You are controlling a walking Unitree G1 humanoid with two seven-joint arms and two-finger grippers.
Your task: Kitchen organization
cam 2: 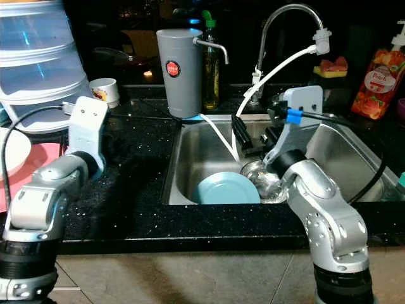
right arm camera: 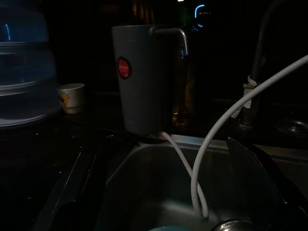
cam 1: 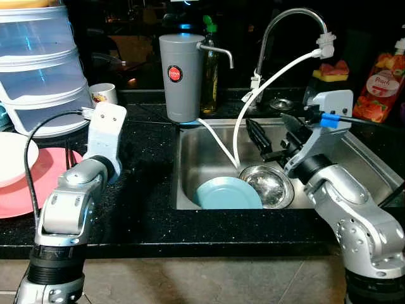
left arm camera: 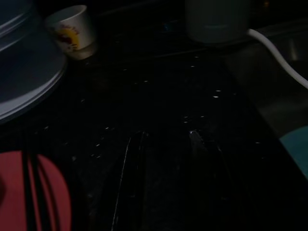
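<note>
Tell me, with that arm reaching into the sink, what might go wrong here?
The right gripper hangs open over the sink, close to two white hoses; it could snag one and tug at the grey water filter or the faucet. The blue plate leans against a steel bowl, so lifting either might make the other slip and clatter. The left gripper hovers over the counter near a red plate.

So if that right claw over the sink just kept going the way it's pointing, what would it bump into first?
Probably the grey water dispenser at the sink's back corner: the right gripper, fingers open, looks straight at it. The white hose hangs close to that line; depth is unclear.
</note>
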